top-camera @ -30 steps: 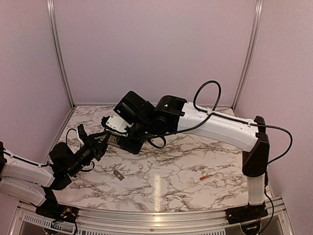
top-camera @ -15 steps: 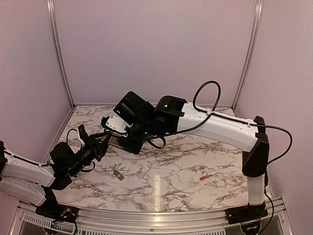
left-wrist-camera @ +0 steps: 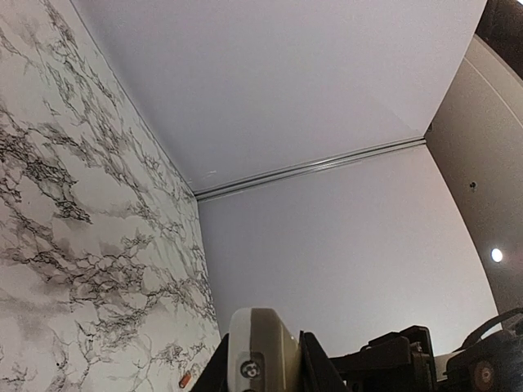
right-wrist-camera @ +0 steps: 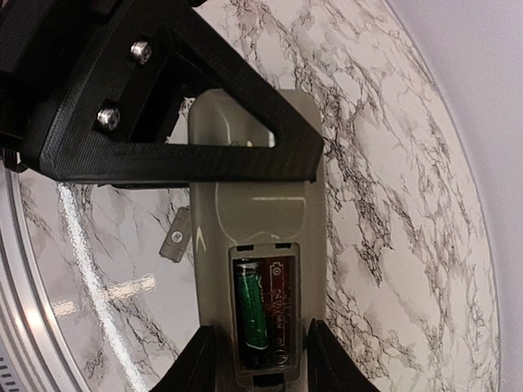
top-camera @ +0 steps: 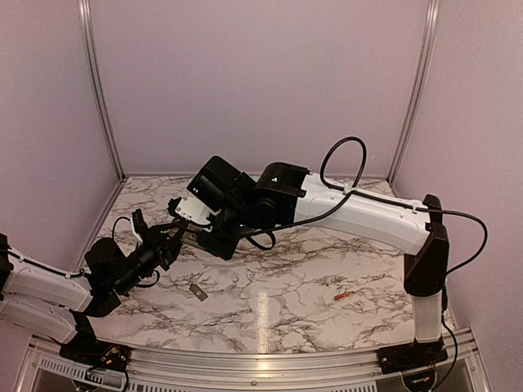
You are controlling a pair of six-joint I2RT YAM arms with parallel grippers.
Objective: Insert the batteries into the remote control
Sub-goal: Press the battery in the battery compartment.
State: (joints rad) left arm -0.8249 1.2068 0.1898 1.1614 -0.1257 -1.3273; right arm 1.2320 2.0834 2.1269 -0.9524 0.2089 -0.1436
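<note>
Over the left-centre of the worktop, your left fingers are clamped on one end of the remote control, its back w/ the open battery recess facing the right wrist cam. The dark green battery sits in the recess. Your right fingers straddle the recess end, snug beside both edges, but can't tell if they're actually pinching. The orange battery lies on the worktop well apart to the right, and the grey cover near the left arm.

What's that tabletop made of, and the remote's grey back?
The table: marble-look with grey veins; the glossy glare streak suggests printed laminate or film, perhaps. The remote control: matte grey-beige moulded plastic, judging by its soft sheen and crisp battery recess.
</note>
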